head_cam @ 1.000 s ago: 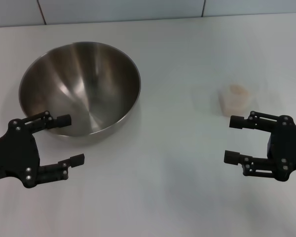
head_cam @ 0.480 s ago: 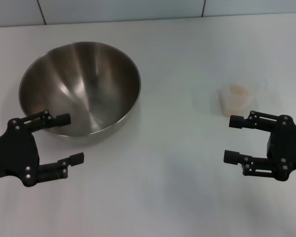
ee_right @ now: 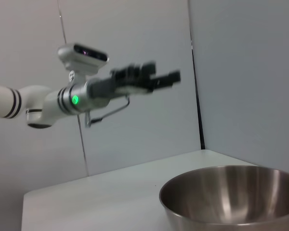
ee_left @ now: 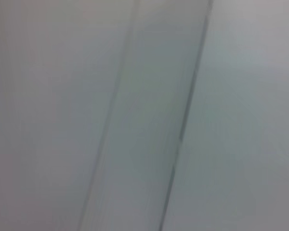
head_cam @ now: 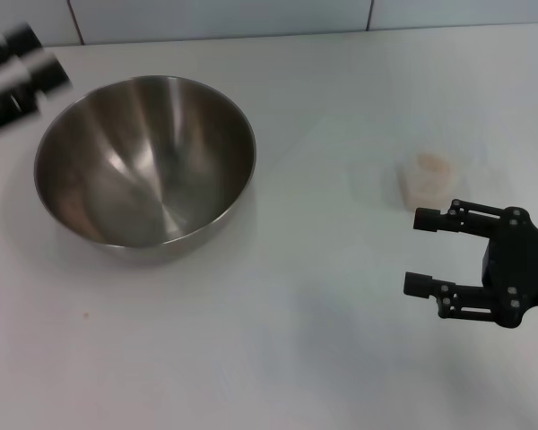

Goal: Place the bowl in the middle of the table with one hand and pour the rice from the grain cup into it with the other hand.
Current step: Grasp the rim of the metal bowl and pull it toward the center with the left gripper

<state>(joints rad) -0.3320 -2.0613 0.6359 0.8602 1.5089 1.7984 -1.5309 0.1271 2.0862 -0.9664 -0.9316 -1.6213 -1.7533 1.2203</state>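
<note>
Right gripper (head_cam: 423, 253) hovered low, fingers spread and empty, just short of the grain cup (head_cam: 426, 177) with its rice (head_cam: 430, 162). The bowl (head_cam: 145, 159) stood left of centre on the table (head_cam: 296, 340), ungrasped. Left gripper (head_cam: 22, 67), raised beyond it, appeared open. Bowl placement was pending; next, grip its rim

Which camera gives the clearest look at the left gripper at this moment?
The right wrist view: it shows the left gripper whole from the side, raised high above the bowl, jaws apart. The head view catches only its blurred fingertips at the far left corner. The left wrist view shows only wall.
</note>
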